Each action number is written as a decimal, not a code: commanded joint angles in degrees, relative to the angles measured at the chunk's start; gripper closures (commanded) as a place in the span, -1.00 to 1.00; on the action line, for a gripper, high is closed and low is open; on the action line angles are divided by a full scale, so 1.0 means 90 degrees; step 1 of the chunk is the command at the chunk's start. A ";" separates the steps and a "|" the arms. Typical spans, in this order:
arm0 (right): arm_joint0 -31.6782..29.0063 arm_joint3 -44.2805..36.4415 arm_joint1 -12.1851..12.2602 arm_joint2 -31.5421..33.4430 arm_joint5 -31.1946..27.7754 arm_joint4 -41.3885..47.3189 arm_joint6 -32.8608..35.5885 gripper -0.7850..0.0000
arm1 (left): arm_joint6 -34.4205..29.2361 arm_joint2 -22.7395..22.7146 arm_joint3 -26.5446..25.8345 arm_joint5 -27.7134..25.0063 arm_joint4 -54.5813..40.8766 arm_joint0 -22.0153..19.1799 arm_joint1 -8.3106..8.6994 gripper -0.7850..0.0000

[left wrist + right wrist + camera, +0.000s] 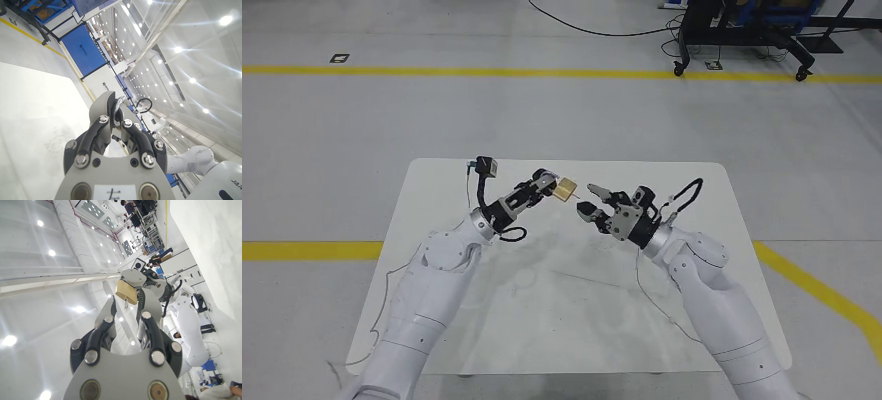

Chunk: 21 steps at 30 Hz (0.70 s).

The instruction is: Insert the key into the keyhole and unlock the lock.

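The left gripper (pixel 545 186) was pinched on the padlock (pixel 125 291), holding it up above the white table (pixel 542 320). In the left wrist view its two fingers (pixel 103 106) were pressed against the steel shackle (pixel 121 100), which curved out past their tips, and the brass body lay hidden behind them. In the right wrist view the brass body hung just beyond the left gripper's fingertips, with its keyhole face turned toward the right gripper (pixel 589 198).

A small silvery key (pixel 126 304) stuck out of that face, its shaft in the keyhole and its head pointing toward the right gripper. How deep it sat could not be told.

The right gripper was spread. Its fingers (pixel 140 306) stood apart on either side of the key's head, with the key lying in the gap between them near the tips. Neither pad appeared to touch it. The lock's lower corner sat just beyond the right fingertips and very close to them.

In the top view the two grippers faced each other tip to tip above the far half of the table. The lock sat between them, at the left gripper's tips and just beside the right one's.
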 commanded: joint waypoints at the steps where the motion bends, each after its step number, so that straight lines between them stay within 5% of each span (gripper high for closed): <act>1: -0.0098 -0.0086 0.0042 0.0191 -0.0251 -0.0218 0.0100 -1.00 | 0.0085 -0.0045 -0.0123 0.0117 0.0329 0.0036 0.0028 1.00; 5: -0.0355 -0.0331 0.0148 0.0678 -0.1326 -0.1203 0.0146 -1.00 | 0.0171 -0.0036 -0.0439 0.0383 0.1202 0.0105 0.0083 1.00; 11: -0.0586 -0.0412 0.0188 0.1398 -0.3135 -0.2321 -0.1130 -1.00 | -0.0126 0.0433 -0.0747 0.0898 0.2409 -0.0003 0.0086 1.00; 21: -0.0652 -0.0455 0.0198 0.1682 -0.3364 -0.2144 -0.1262 -1.00 | -0.0710 0.1855 0.0228 0.1766 0.3860 -0.1050 -0.0189 1.00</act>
